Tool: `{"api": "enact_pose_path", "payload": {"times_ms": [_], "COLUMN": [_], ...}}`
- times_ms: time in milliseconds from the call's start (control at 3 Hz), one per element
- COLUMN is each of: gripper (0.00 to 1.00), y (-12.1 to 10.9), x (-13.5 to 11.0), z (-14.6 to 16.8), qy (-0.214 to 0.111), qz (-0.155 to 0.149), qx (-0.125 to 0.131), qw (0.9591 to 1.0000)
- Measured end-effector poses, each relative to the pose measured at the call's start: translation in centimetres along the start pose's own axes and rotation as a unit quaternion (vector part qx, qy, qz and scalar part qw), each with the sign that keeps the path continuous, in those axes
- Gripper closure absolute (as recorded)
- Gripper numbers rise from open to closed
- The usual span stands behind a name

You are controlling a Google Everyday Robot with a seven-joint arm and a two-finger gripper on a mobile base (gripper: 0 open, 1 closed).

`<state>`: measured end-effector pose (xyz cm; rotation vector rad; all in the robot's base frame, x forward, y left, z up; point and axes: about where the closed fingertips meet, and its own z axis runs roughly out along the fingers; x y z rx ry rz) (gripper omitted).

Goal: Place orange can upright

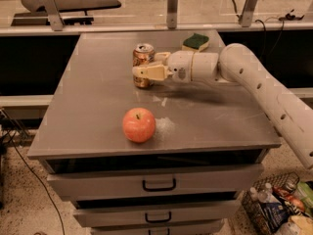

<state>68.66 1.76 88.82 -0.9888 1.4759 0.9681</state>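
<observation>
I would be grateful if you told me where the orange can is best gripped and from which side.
Grip the orange can across its straight cylindrical wall at about mid-height, below the rim, coming in level from the right of the camera view. It stands upright with its tab on top, so a sideways hold should keep it that way. The gripper sits at that height against the can.

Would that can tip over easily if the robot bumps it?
Probably: the orange can stands upright, tall and narrow, so a nudge from the gripper around it might topple it. On its side, it would likely roll.
</observation>
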Motion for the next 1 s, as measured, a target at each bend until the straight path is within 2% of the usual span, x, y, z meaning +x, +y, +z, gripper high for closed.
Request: {"api": "enact_pose_path", "payload": {"times_ms": [333,667,1000], "gripper": [0.00,0.00,0.00], "y": [0.1,0.3,0.6], "x": [0.2,-0.5,-0.7], "z": [-4.1,-11.5,-18.1], "qy": [0.017,0.048,0.056], "qz": [-0.009,-0.046,-0.075], "qx": [0.010,0.020,0.027], "qw": [0.9998,0.9976,0.9952]}}
